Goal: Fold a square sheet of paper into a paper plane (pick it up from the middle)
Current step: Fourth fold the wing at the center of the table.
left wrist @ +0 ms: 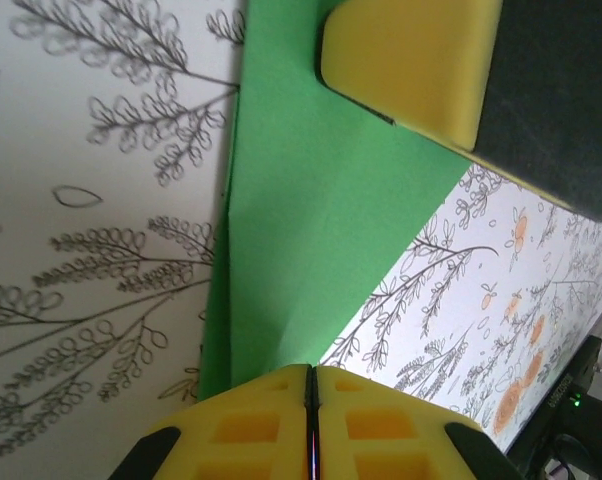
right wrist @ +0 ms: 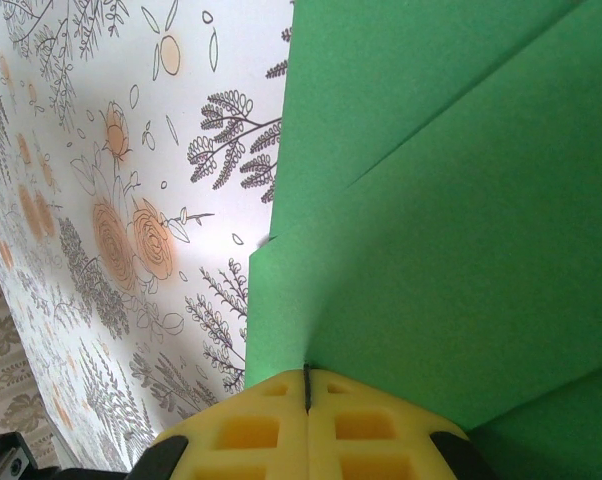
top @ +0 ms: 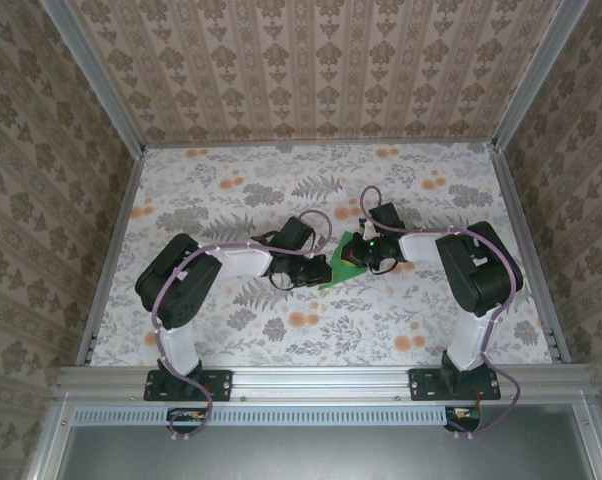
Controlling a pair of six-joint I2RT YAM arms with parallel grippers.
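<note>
The left arm (top: 181, 285) and right arm (top: 481, 268) look alike: bulky black joint housings, smooth white links between them, and flat black base plates (top: 189, 385). Thin purple cables (top: 157, 308) loop along each arm. The left gripper (left wrist: 310, 372) and right gripper (right wrist: 307, 372) have yellow fingers (left wrist: 251, 430) with square recesses and black outer corners.

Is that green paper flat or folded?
Folded. The green paper shows overlapping layers with straight diagonal edges in the right wrist view.
</note>
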